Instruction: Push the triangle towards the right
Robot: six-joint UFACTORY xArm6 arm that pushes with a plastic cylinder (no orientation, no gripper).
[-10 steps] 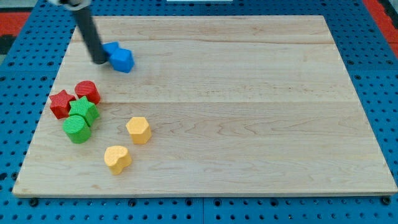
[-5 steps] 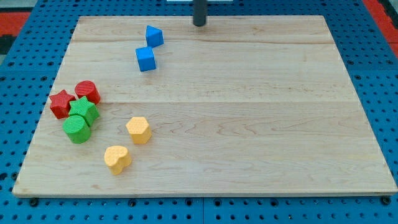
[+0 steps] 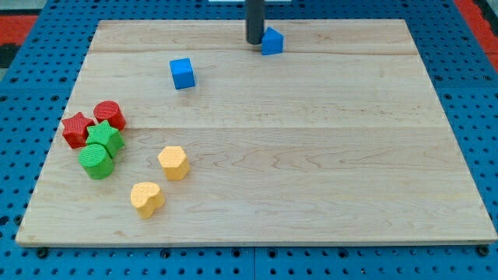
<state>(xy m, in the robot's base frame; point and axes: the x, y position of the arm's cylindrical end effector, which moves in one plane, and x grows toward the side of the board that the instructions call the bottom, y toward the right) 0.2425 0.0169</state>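
Blue triangle (image 3: pixel 271 40): far centre of worktop (image 3: pixel 311 155), my tip (image 3: pixel 254 42) touching its left side; no hand fitted, so its state cannot be told. Blue cube (image 3: pixel 182 73): well apart, left and nearer.

- Two blue blocks: one blue triangle (image 3: pixel 271 40), one blue cube (image 3: pixel 182 73).
- Two red blocks: one red star (image 3: pixel 76 129), one red cylinder (image 3: pixel 110 115).
- Two green blocks: one green star (image 3: pixel 105 138), one green cylinder (image 3: pixel 96 160).
- Two yellow blocks: one yellow hexagon (image 3: pixel 173 162), one yellow heart (image 3: pixel 146 198).
- One wooden surface (image 3: pixel 327 155).
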